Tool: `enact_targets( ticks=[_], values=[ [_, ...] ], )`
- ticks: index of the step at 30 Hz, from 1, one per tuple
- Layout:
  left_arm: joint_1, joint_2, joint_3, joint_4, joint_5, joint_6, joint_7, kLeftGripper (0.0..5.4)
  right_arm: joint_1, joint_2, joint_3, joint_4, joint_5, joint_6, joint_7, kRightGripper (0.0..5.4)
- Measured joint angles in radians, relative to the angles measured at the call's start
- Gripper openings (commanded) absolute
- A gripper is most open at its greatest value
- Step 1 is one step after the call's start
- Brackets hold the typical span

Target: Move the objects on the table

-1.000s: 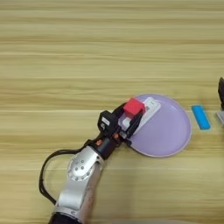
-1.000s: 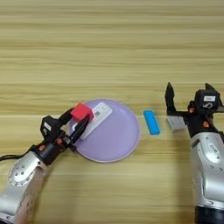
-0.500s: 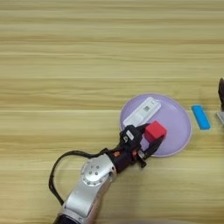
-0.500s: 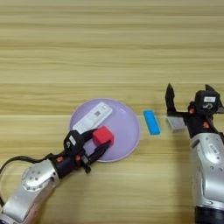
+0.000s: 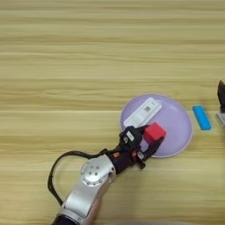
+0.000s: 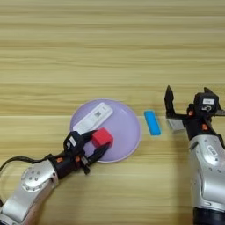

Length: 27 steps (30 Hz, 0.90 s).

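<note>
left pincer (image 6: 93, 148): closed on red cube (image 6: 102, 137), cube clamped between the two black fingers, over the near rim of the lilac plate (image 6: 127, 132)
cube position: above plate's near-left part; cannot tell whether touching the plate surface or held just above it
white device (image 6: 93, 118): lying flat on the plate, just beyond the pincer, long axis slanted toward far right; small window near its far end
plate: on the table (image 6: 110, 52), directly under and beyond the pincer
blue bar (image 6: 152, 122): on the table, right of the pincer, just outside the plate's right edge, apart from it
grey flat piece (image 6: 175, 125): further right, beside the right pincer, partly hidden by it
right pincer (image 6: 188, 103): well off to the right, fingers spread apart, holding nothing, parked over the table near the grey piece
step in hand (judgement): setting the cube down on the plate
doing it well: lower until cube sits flat on the plate, keep clear of the white device so it is not nudged; place inward of the rim so cube does not tip off the edge; open fingers fully before lifting straight up, no sideways drag
risk: cube close to the rim; a finger catching the rim could shift the whole plate
writing: none readable on device, cube or bar; small white label on each pincer housing, text too small to read
</note>
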Motion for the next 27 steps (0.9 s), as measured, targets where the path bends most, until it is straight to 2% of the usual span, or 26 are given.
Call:
enact_targets(
  ticks=[10, 12, 15, 19, 23, 24, 27],
  values=[
    [-0.003, 0.000, 0.000, 0.006, 0.004, -0.010, 0.018, 3.84, 0.000, 0.000, 0.000, 0.002, 0.000, 0.000, 0.001, 5.40],
    [-0.004, 0.000, 0.000, 0.007, 0.004, -0.013, 0.020, 3.88, 0.000, 0.000, 0.000, 0.002, 0.000, 0.000, 0.001, 5.40],
    [-0.004, 0.000, 0.001, 0.010, 0.004, -0.020, 0.025, 4.25, 0.000, 0.000, 0.001, 0.002, 0.000, 0.000, 0.001, 5.40],
    [-0.006, -0.006, 0.036, 0.009, -0.008, -0.061, 0.037, 4.65, 0.000, 0.000, 0.002, 0.003, -0.001, 0.000, 0.002, 5.40],
    [-0.005, -0.025, 0.079, -0.029, -0.093, -0.100, 0.026, 5.03, 0.000, 0.000, 0.005, 0.004, -0.001, 0.000, 0.003, 5.40],
    [-0.004, -0.033, 0.097, -0.058, -0.138, -0.106, 0.018, 5.14, 0.000, 0.000, 0.005, 0.005, -0.001, 0.000, 0.003, 5.40],
    [-0.004, -0.053, 0.137, -0.077, -0.192, -0.115, 0.021, 5.37, 0.000, 0.000, 0.006, 0.013, -0.001, -0.001, 0.006, 5.40]
  ],
)
